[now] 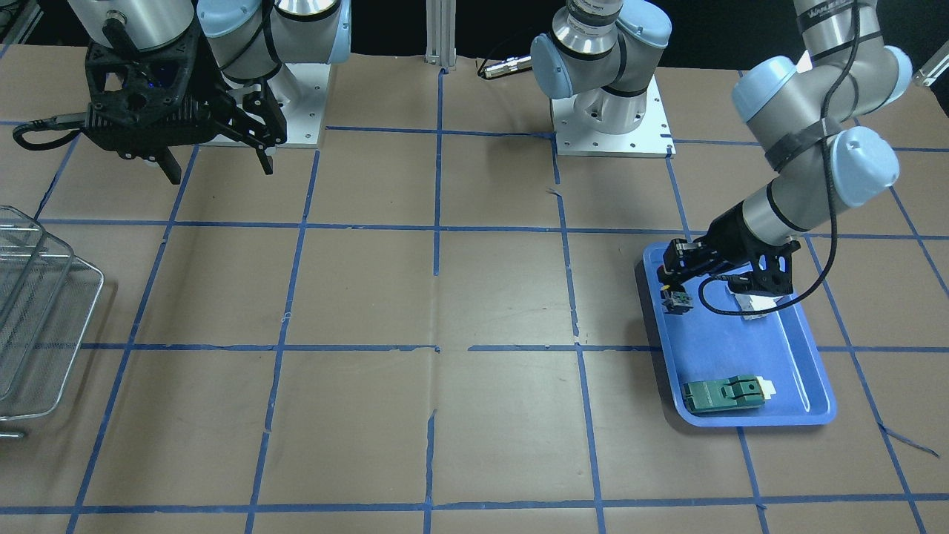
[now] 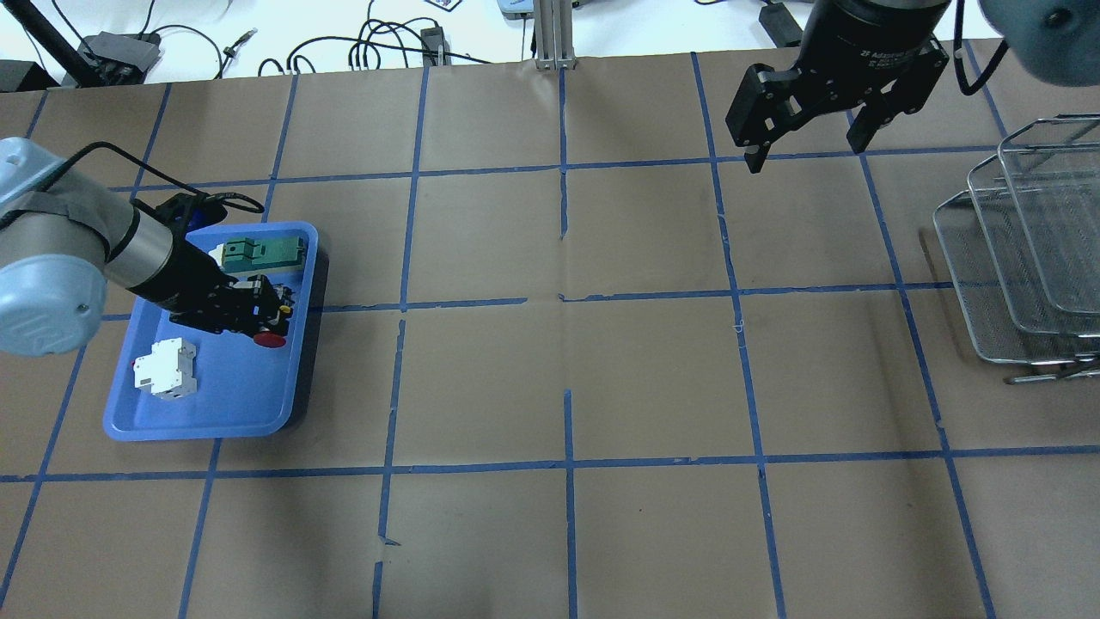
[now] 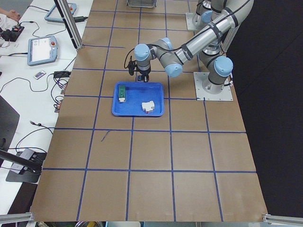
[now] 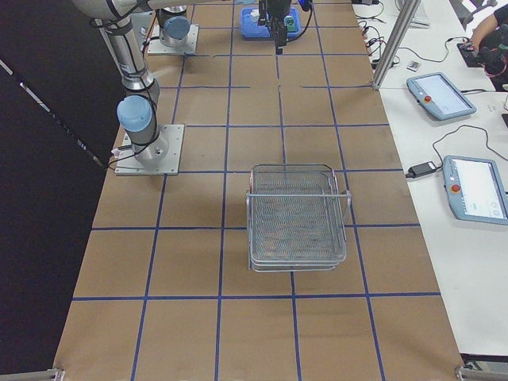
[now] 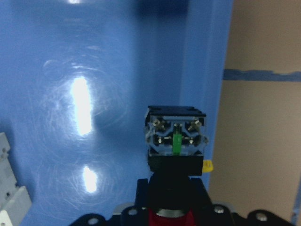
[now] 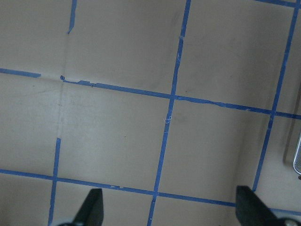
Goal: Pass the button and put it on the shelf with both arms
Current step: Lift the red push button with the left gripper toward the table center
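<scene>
The button (image 5: 175, 136) sits between my left gripper's jaws, blue contact block pointing away from the camera and red cap (image 2: 270, 340) near the wrist. My left gripper (image 2: 260, 315) is shut on it just over the right side of the blue tray (image 2: 223, 387). In the front-facing view the button (image 1: 676, 300) hangs at the left gripper's (image 1: 678, 285) tip. My right gripper (image 2: 803, 153) is open and empty, held high over the far right of the table. The wire-mesh shelf (image 2: 1023, 258) stands at the table's right edge, apart from both grippers.
In the tray lie a white breaker block (image 2: 165, 368) and a flat green switch (image 2: 262, 251), both close to the left gripper. Brown paper with a blue tape grid (image 2: 567, 301) covers the table between tray and shelf. The arm bases (image 1: 612, 126) stand at the robot's side.
</scene>
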You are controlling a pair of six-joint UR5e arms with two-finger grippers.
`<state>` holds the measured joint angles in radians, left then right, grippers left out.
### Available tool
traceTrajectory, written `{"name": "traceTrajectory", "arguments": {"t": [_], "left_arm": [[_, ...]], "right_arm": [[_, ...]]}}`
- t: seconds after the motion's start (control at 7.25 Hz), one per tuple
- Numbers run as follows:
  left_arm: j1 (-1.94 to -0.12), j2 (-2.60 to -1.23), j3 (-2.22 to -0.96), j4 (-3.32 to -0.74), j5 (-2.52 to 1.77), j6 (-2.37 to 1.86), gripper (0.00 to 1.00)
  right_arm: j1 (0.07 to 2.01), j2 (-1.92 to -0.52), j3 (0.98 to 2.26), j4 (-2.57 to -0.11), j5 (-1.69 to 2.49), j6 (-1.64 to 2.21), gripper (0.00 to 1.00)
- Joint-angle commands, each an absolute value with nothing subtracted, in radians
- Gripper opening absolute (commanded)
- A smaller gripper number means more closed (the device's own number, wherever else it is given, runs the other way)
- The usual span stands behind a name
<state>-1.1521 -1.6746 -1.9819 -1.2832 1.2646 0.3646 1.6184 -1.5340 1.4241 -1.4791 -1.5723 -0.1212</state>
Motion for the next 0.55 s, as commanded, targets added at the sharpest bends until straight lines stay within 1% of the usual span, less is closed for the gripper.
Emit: {"name": "traceTrajectory", "arguments": {"t": [0.0, 0.41], "left_arm": [[-1.202, -1.614, -1.925, -1.529, 0.934, 0.313, 0.00], [-1.473, -1.594, -1.930, -1.536, 0.526, 0.132, 0.00]], "right_arm": [[1.618, -1.534, 1.425, -1.479, -1.572, -0.121, 1.00], [1.618, -1.534, 1.424, -1.479, -1.572, -0.121, 1.00]]}}
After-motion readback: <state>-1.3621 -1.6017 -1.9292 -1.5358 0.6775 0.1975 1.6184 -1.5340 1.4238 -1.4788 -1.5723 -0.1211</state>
